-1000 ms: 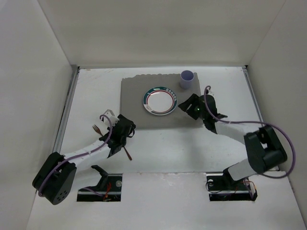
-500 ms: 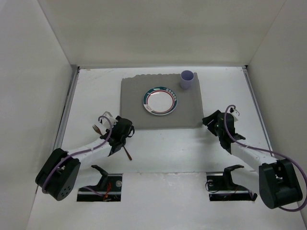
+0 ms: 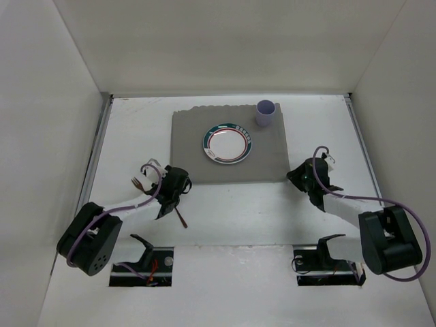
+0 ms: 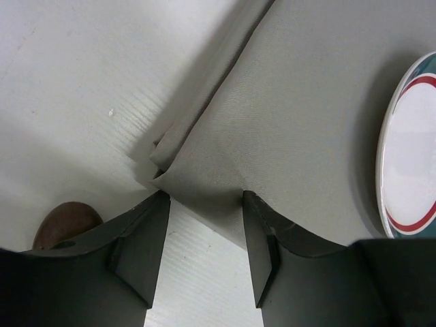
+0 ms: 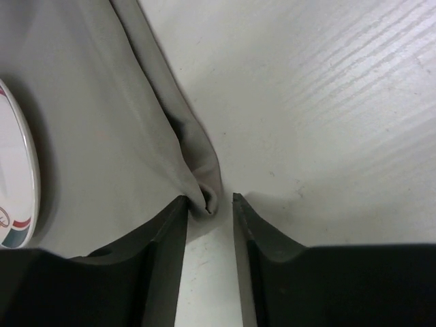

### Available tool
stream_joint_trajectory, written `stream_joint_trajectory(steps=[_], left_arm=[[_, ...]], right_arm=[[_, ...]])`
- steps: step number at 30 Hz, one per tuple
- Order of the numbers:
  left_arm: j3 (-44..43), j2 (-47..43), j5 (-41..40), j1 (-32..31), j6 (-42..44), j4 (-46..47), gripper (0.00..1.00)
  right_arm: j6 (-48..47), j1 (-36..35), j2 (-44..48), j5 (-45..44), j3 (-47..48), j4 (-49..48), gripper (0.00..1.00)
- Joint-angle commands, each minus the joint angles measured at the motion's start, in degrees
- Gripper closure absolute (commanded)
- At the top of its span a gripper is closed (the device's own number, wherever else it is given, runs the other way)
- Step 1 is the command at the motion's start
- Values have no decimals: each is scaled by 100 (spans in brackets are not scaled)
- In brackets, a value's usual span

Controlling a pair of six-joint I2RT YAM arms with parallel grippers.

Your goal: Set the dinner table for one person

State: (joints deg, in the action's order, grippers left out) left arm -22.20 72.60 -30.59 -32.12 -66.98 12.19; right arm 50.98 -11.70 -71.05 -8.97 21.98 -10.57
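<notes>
The worktop (image 3: 231,211) lies flat under everything and fills the floor between three white walls. The mat (image 3: 191,150) sits on it toward 12 o'clock from my bases.

My left pincer (image 4: 204,195) is spread, its tips at the mat's 7 o'clock corner, where the cloth is already rucked. My right pincer (image 5: 208,197) has narrowed around a fold at the 5 o'clock corner. I cannot tell whether it really pinches that fold or only brackets it.

I see the main risk as an uneven pull. If one side bites and the other does not, the mat would likely skew or bunch further instead of sliding flat. A jerk could carry the plate (image 3: 228,143) off centre. It could also tip the cup (image 3: 265,112), which stands upright at the mat's 1 o'clock corner. If the right tips catch too little cloth, the fold may slip out. My left wrist also hangs close to the fork (image 3: 138,182) at its 9 o'clock and the brown-handled utensil (image 3: 180,216) at its 6 o'clock, so a sweep could knock either one.

The worktop's edges run square to the top view. Its near edge shows between my bases, and its long axis runs from 9 to 3 o'clock. The mat's long axis runs from 9 to 3 o'clock. The utensil points roughly from 12 to 6 o'clock.
</notes>
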Motion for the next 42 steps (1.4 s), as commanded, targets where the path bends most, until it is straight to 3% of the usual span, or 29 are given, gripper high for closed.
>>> stream_joint_trajectory(steps=[1, 5, 9, 12, 19, 27, 30, 37, 40, 42], left_arm=[[31, 105, 0, 61, -8, 231, 57], [119, 132, 26, 70, 62, 460, 69], [180, 18, 106, 26, 404, 653, 82], [251, -35, 123, -9, 616, 689, 89], [611, -395, 229, -184, 625, 733, 95], [813, -1159, 45, -668, 475, 101, 96], [761, -1432, -70, -843, 467, -242, 96], [611, -1863, -96, -1291, 370, -848, 93], [532, -1986, -245, -1477, 352, -1104, 91], [523, -2065, -429, -1503, 352, -1262, 84]], right_arm=[[-36, 32, -277, 97, 307, -463, 64], [34, 59, -349, 106, 316, -516, 82], [61, 129, -42, 1, 150, -455, 89], [157, 164, 239, -8, -105, -429, 91], [193, 261, 1258, 62, -694, 27, 92], [193, 401, 3077, -201, -976, 1564, 91], [237, 463, 3483, -166, -959, 1926, 90], [141, 463, 3352, -184, -862, 1944, 80], [53, 463, 3369, -201, -757, 2006, 63], [-53, 463, 3422, -254, -651, 2111, 53]])
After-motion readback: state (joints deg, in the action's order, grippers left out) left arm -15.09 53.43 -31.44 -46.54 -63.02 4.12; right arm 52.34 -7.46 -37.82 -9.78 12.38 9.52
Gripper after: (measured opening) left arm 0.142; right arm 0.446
